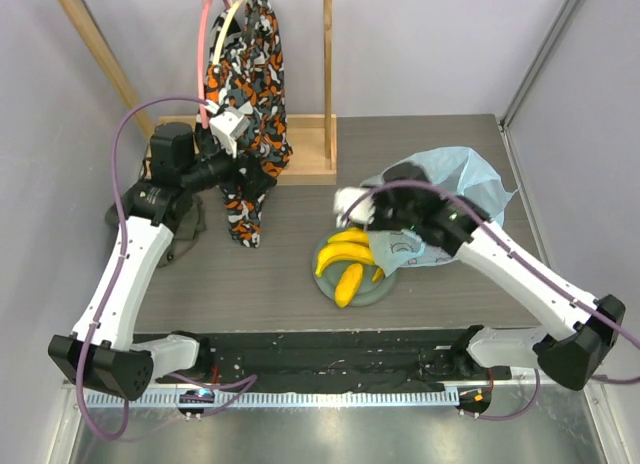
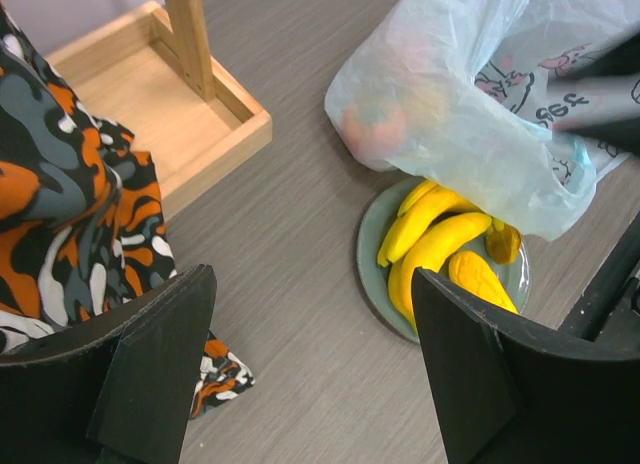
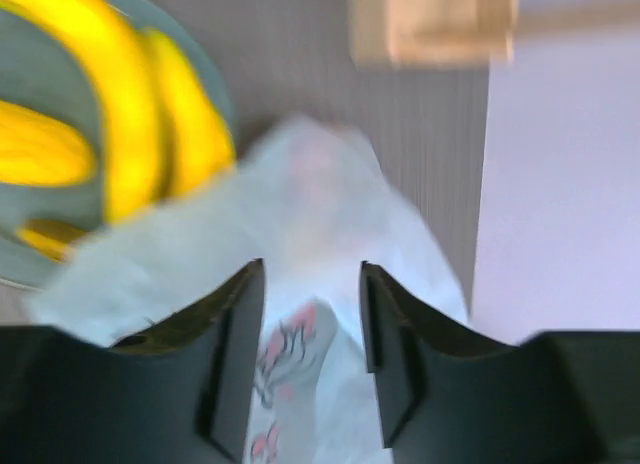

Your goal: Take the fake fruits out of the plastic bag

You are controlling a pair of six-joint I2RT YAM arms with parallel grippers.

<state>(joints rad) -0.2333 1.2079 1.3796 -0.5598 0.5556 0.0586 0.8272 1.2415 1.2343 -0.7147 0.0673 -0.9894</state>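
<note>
The plastic bag [image 1: 465,179] lies crumpled at the right, and its bulging end [image 2: 450,94] reaches over a grey-green plate [image 2: 368,259]. A reddish round fruit [image 2: 375,129] shows through the film. On the plate lie the banana bunch [image 1: 345,249], a long yellow-orange fruit [image 2: 480,279] and a small orange one [image 2: 503,242]. My right gripper [image 3: 312,269] is moving fast above the bag [image 3: 330,214], jaws apart, with a printed fold of film seen through the gap; the view is blurred. My left gripper [image 2: 312,279] hangs wide open above bare table, well left of the plate.
A patterned orange-black-white cloth [image 1: 250,74] hangs from a wooden rack with a tray base [image 1: 300,149] at the back left, close to my left gripper [image 1: 250,174]. Walls close the table on both sides.
</note>
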